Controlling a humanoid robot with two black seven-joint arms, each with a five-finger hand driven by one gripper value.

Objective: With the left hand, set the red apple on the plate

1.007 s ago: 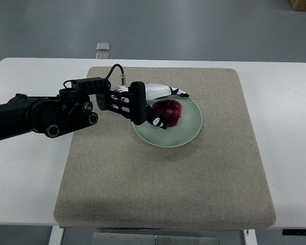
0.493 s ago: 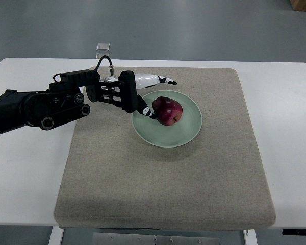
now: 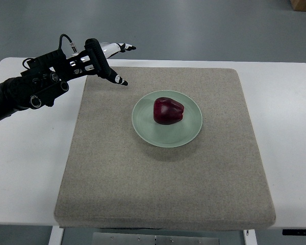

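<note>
A dark red apple rests by itself in the middle of a pale green plate. The plate lies on a beige mat. My left hand hovers over the mat's far left corner, well clear of the plate and up to its left. Its fingers are spread and hold nothing. The black left arm comes in from the left edge. No right arm shows.
The mat covers most of a white table, with bare white strips left and right. A small clear object sits on the floor past the table's far edge.
My left hand let go of the apple and drew back up and to the left, off the plate to the mat's far corner. The apple stays on the plate.
</note>
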